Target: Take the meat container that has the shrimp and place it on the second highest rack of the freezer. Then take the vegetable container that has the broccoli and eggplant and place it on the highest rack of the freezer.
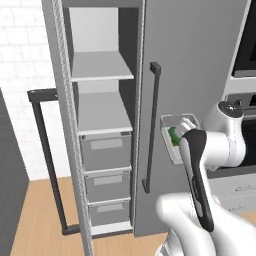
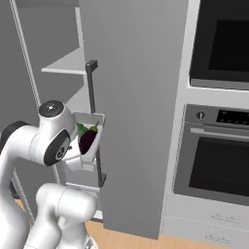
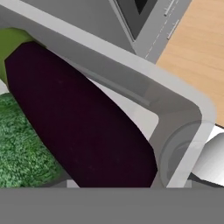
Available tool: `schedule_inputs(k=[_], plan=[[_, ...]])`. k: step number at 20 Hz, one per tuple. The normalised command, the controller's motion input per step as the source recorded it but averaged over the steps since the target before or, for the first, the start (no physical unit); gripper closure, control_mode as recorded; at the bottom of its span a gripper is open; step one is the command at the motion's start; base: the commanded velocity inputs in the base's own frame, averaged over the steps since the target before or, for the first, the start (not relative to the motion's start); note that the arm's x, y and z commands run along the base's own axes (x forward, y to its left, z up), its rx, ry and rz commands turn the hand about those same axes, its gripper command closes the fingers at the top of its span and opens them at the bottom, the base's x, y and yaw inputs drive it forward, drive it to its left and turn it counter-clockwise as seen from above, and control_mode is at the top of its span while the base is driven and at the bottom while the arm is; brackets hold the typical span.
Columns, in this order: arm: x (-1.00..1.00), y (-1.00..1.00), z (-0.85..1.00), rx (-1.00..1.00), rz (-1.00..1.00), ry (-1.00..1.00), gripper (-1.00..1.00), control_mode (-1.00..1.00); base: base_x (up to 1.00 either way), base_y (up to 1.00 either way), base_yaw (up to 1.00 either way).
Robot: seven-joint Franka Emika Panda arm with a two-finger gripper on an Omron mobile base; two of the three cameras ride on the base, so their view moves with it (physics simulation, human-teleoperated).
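Two shelves: the freezer [image 1: 102, 125] stands open on the left, its top rack [image 1: 101, 66] and the second rack [image 1: 104, 114] below it both bare of any tray where they show, with three grey drawers [image 1: 106, 150] beneath.
Freezer door: swung out to the left edge-on, its black bar handle [image 1: 47, 160] facing the wall.
Closed panel: a tall grey door [image 2: 133, 112] with a black handle [image 2: 96, 121] stands right behind the tray, between freezer and oven; it is the nearest thing to bump.
Oven column: black-fronted oven [image 2: 214, 155] and a second dark window above, well right of the work, likely no hindrance.
Arm: bent up from the base so that the hand sits at about second-rack height, in front of the closed panel.
Tray [image 2: 90, 141]: carried in the air, about level with the open face up, right of the freezer opening, not yet on a rack.
Eggplant [image 3: 78, 127]: lying against the tray wall, on the tray floor.
Broccoli [image 3: 22, 144]: wedged beside the eggplant, touching it.
Gripper: jaws closed on the tray, holding it; just where they grip it is hidden by the wrist and the tray.
Step, as judged: second container on its way; it must go left and up to the top rack, clearing the panel handle and keeping it level.
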Motion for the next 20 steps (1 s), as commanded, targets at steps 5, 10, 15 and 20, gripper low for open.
schedule_inputs(k=[5,10,15,20], plan=[[0.00,0.00,0.00,0.00,0.00,0.00,1.00,1.00,0.25,0.15,-0.03],[0.00,0.00,0.00,0.00,0.00,0.00,1.00,1.00,0.28,0.12,0.00],[0.00,0.00,0.00,0.00,0.00,0.00,1.00,1.00,0.38,0.48,0.00],[0.00,0.00,0.00,0.00,0.00,0.00,1.00,1.00,0.37,0.41,0.00]])
